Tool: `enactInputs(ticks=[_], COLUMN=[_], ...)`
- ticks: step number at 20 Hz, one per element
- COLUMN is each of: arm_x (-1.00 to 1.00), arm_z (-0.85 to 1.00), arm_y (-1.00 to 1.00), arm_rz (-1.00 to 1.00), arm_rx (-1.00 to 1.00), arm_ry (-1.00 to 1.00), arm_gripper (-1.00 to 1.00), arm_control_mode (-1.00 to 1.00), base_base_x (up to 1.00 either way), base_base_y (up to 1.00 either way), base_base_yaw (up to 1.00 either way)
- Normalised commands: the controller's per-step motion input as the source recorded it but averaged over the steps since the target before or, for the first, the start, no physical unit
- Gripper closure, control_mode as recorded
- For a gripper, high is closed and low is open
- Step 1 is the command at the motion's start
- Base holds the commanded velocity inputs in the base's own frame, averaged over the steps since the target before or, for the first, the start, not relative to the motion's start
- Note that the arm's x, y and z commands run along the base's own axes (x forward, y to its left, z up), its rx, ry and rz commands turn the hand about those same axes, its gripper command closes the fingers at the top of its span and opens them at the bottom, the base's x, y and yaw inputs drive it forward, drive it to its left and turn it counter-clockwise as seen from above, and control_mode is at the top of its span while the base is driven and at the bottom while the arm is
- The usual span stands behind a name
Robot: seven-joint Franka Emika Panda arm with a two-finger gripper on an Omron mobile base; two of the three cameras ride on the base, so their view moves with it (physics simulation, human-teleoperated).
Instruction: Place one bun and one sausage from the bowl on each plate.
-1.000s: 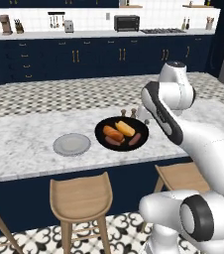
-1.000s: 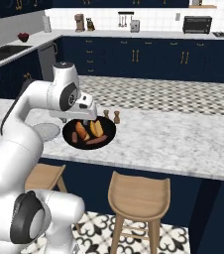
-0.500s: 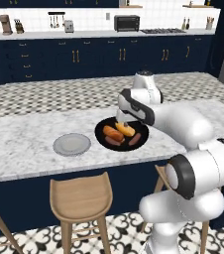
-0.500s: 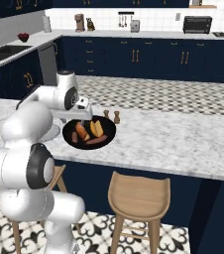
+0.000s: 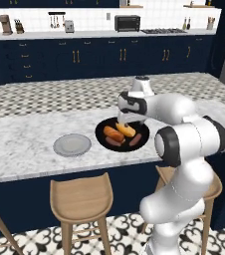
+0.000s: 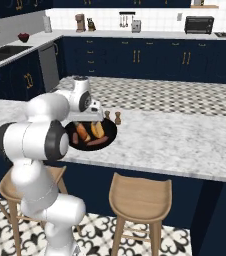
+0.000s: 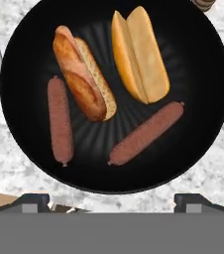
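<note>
Since half a second earlier the white arm had swung further over the wide, shallow black bowl, its hand now hanging directly above the food. In the hand view the two-finger gripper sat at the bottom edge with its dark fingertips spread wide apart, pinching nothing. Just above them, in the lower half of the bowl, lay two slim reddish-brown sausages: one upright at the left, the other slanting right of centre. Further up lay two oblong golden buns, a darker browned one tilted at upper left and a paler split one at upper right, slightly apart. In the left base view the bowl stood mid-frame on the marble counter, with the light grey plate just left of it.
</note>
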Motion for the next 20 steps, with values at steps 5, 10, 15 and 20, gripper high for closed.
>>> enactInputs(ticks=[5, 10, 15, 20], arm_x=[0.35, 0.19, 0.50, 0.58], arm_z=[-0.58, -0.19, -0.23, -0.30], arm_y=[-0.06, -0.11, -0.02, 0.00], arm_rz=[0.00, -0.01, 0.00, 0.00], arm_rx=[-0.06, -0.01, 0.00, 0.00], arm_ry=[0.00, 0.03, 0.00, 0.00], arm_gripper=[-1.00, -1.00, -1.00, -1.00], arm_control_mode=[-1.00, -1.00, -1.00, -1.00], base_base_x=[0.00, 0.00, 0.00, 0.00], base_base_y=[0.00, 0.00, 0.00, 0.00], base_base_yaw=[0.00, 0.00, 0.00, 0.00])
